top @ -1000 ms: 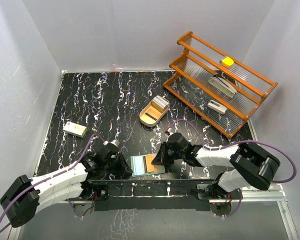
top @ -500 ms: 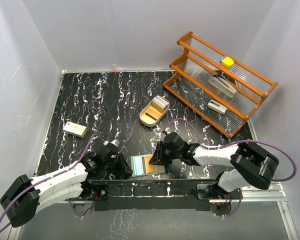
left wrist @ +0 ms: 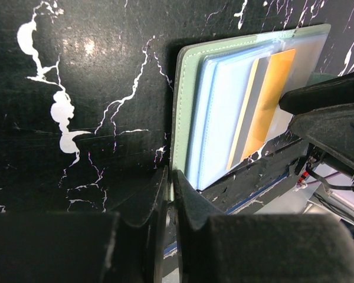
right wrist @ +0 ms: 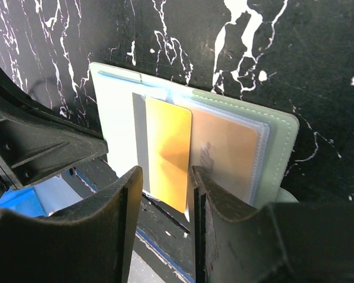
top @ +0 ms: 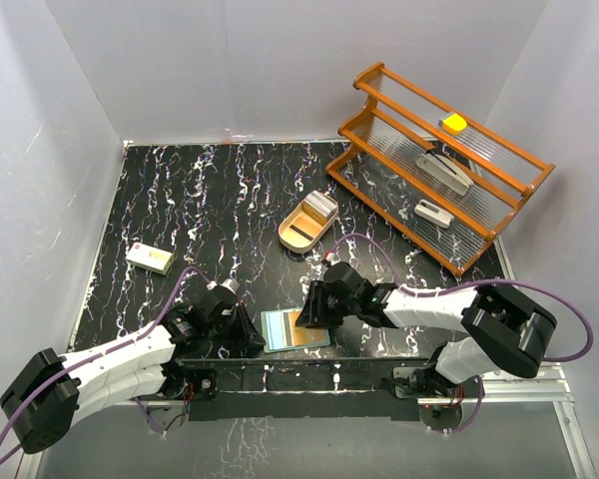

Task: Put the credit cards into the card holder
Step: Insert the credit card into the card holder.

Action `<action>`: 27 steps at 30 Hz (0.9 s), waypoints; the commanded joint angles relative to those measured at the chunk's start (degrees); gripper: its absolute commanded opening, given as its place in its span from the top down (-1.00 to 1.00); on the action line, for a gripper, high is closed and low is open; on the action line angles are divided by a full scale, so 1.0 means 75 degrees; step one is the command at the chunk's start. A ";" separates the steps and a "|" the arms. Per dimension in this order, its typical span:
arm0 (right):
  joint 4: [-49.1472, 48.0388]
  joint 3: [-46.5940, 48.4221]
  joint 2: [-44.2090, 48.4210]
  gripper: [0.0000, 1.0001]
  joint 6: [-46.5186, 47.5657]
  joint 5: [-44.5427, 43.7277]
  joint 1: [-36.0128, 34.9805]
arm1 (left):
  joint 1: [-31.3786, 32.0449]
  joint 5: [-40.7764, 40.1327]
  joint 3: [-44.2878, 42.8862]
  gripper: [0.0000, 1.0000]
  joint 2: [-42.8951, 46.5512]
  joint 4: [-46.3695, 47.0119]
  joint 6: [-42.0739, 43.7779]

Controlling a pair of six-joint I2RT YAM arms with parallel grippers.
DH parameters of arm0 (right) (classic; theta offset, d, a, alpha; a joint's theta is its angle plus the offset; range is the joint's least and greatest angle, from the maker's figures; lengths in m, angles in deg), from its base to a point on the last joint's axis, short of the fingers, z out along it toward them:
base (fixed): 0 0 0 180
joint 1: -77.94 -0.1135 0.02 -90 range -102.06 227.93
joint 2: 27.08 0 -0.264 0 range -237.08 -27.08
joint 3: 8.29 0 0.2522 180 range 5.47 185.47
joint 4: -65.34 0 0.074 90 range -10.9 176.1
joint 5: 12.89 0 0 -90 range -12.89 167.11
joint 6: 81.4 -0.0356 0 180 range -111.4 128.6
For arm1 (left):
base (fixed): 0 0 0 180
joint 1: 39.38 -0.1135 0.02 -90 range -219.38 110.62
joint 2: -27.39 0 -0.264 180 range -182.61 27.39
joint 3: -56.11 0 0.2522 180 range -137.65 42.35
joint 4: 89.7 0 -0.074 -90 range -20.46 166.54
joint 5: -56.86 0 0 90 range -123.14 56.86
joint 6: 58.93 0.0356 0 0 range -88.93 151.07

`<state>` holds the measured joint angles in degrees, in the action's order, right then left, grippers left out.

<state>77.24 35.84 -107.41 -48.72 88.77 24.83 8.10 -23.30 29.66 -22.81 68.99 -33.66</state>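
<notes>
The muted teal-green bifold card holder [right wrist: 278, 154] lies open at the black marbled table's [top: 180, 200] near edge, its soft border pinched in the closed left gripper [left wrist: 169, 191]. The right gripper [right wrist: 163, 197] stands parted, holding nothing, astride a light, stiff, slick orange-tan plastic credit card [right wrist: 168, 150], seemingly half-pocketed. It is best taken by its long edges.

overhead, wrists close, sharing card holder [left wrist: 180, 112]

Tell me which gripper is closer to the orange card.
Right. The right gripper straddles the orange card, a finger each side; the left gripper pinches the wallet at its opposite edge.
</notes>
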 commanded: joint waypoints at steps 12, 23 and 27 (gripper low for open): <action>-0.0515 0.0580 -0.0515 0.24 0.0120 0.0015 -0.0277 | 0.0041 0.0016 0.0074 0.83 0.0016 -0.0142 0.0068; -0.0984 0.0633 -0.0760 0.22 -0.0120 0.0220 -0.0474 | 0.0044 0.0023 0.0064 0.83 -0.0051 -0.0058 0.0085; -0.1096 0.0691 -0.0870 0.22 -0.0167 0.0238 -0.0545 | 0.0042 0.0023 0.0037 0.84 -0.0079 -0.0049 0.0102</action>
<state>72.67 38.72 -113.07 -49.01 89.95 21.58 8.10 -23.25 29.70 -22.94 69.23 -33.49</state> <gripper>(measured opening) 0.385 0.083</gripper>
